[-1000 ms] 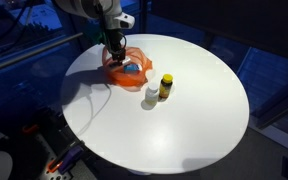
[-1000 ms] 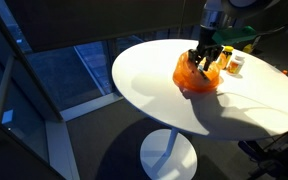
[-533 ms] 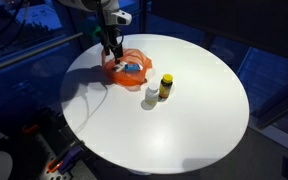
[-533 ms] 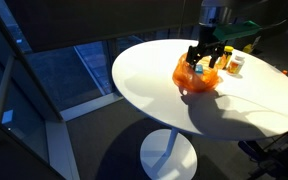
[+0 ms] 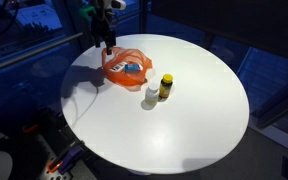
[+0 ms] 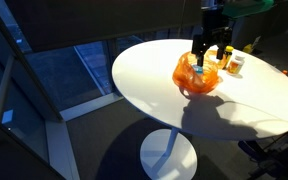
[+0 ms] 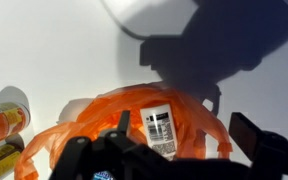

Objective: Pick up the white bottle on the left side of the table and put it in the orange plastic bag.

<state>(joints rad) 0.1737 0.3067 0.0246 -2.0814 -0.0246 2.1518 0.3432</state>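
Observation:
The white bottle (image 7: 159,128) lies label up inside the orange plastic bag (image 7: 89,125) in the wrist view. In both exterior views the bag (image 5: 127,70) (image 6: 198,76) sits crumpled on the round white table (image 5: 184,130), with a patch of blue showing in it. My gripper (image 5: 104,44) (image 6: 206,56) hangs above the bag's far side, clear of it. In the wrist view the gripper (image 7: 184,128) is open, its dark fingers wide apart on either side of the bottle below, holding nothing.
A yellow-capped bottle (image 5: 165,86) and a small white container (image 5: 151,97) stand just beside the bag; they also show at the left edge of the wrist view (image 7: 4,120). The table (image 6: 154,80) rests on a single pedestal, with dark windows around it.
The gripper has opened and lifted up away from the bag. The white bottle stays lying in the bag.

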